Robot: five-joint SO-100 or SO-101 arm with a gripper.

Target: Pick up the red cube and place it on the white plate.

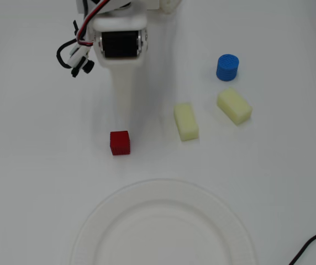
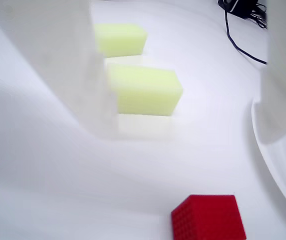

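Approach step: red cube (image 1: pixel 120 142) sits free on the counter (image 1: pixel 31 165), just beyond the pincer (image 1: pixel 126 118) tip and short of the white plate (image 1: pixel 163 221).
Pincer fingers look spread in the wrist view; next it must lower astride the cube. The plate's near edge is cropped, the yellow block (image 2: pixel 143 90) half hidden by a finger (image 2: pixel 58 60).

The red cube (image 1: pixel 120 142) sits just below the gripper (image 1: pixel 126 122) tip; the white plate (image 1: pixel 163 223) lies farther below.
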